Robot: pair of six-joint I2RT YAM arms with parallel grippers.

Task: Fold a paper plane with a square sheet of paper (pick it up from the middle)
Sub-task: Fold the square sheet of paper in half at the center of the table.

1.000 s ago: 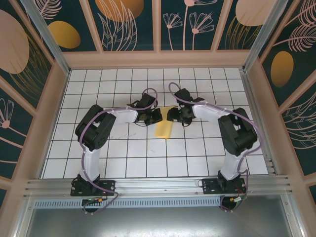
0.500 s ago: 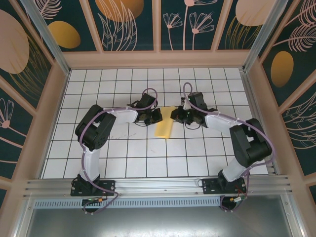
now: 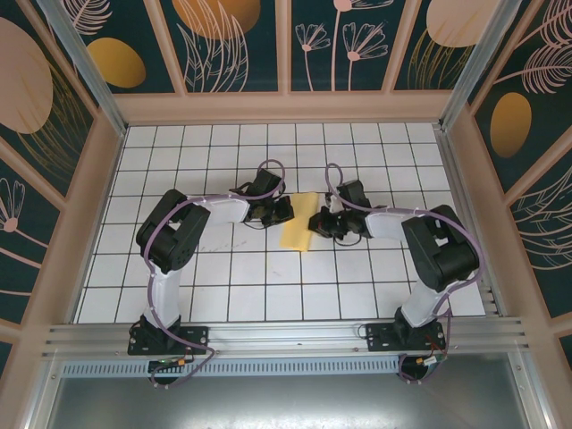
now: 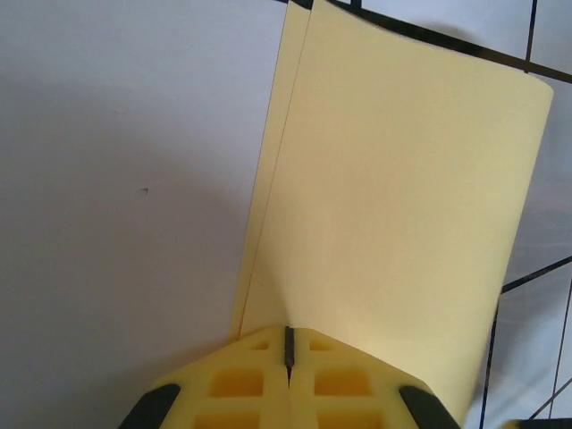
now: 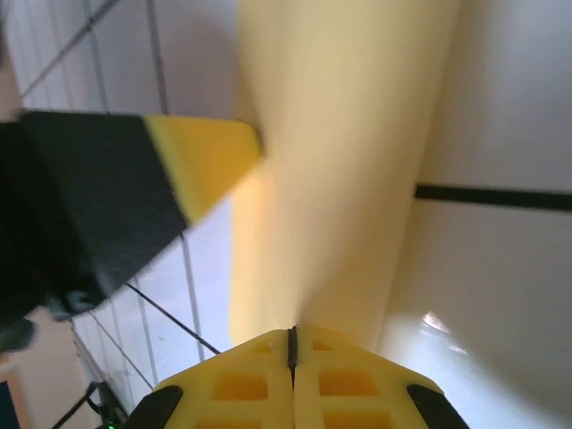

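The square sheet of paper (image 3: 298, 231) is pale yellow and lies folded in half on the tiled table, between the two grippers. In the left wrist view the paper (image 4: 393, 206) shows two layers offset along its left edge. My left gripper (image 3: 287, 209) sits at the paper's upper left side. Its yellow fingers (image 4: 259, 380) are shut, with the paper running up from the tips and a faint crease starting there. My right gripper (image 3: 314, 222) is at the paper's right side. It is shut with the paper (image 5: 340, 152) meeting its fingertips (image 5: 344, 380). The left gripper's finger (image 5: 201, 161) shows across the sheet.
White grid tiles cover the table (image 3: 268, 286), with wooden walls on three sides and a metal rail (image 3: 286, 335) at the near edge. Both arms reach inward and their elbows (image 3: 170, 232) (image 3: 442, 241) stand out to the sides.
The right gripper has moved level to the paper's right side and gone from open to shut there, its elbow swinging outward. The left arm and the paper have stayed put.
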